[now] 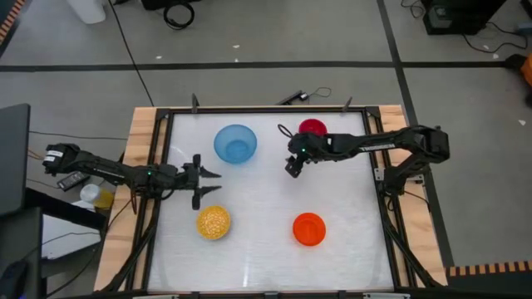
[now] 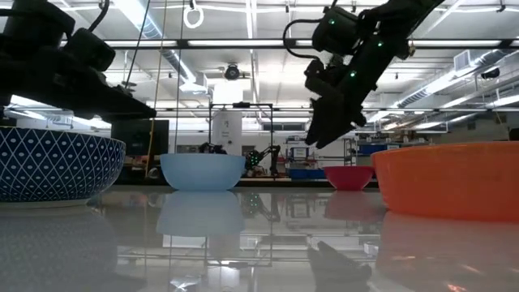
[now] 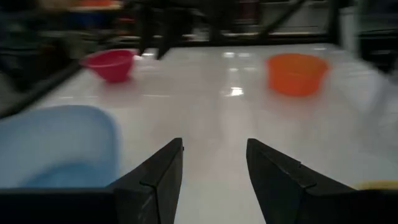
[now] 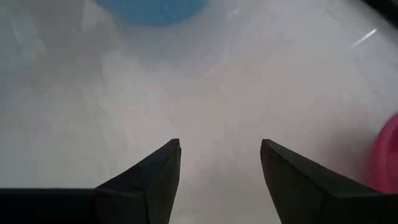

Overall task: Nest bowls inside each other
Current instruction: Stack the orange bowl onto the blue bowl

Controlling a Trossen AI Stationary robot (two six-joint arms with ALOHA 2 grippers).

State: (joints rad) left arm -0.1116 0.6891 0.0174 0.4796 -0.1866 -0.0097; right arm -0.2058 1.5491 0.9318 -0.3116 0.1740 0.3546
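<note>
Sitting nearest the front edge of the white table (image 1: 266, 249) are two of the four bowls, each standing alone: the yellow bowl (image 1: 213, 223) toward the left side (its outer wall shows a blue lattice pattern in the low view) and the orange-red bowl (image 1: 309, 228) toward the right, well apart from each other. Just beyond the yellow bowl, the left gripper (image 1: 211, 183) reaches in from the table's left edge, held above the surface with its fingers spread and nothing between them; it points across toward the table's middle. Farther back, the right gripper (image 1: 293, 169) hangs above the surface near the centre of the table, its fingers likewise spread and empty, tilted downward. The light blue bowl (image 1: 235, 143), the largest, stands upright toward the far edge, left of the right gripper and apart from it. The magenta-pink bowl (image 1: 312, 129) sits close to the far edge, partly covered in the high view by the right arm (image 1: 366, 144) passing over it. No bowl rests inside another.
</note>
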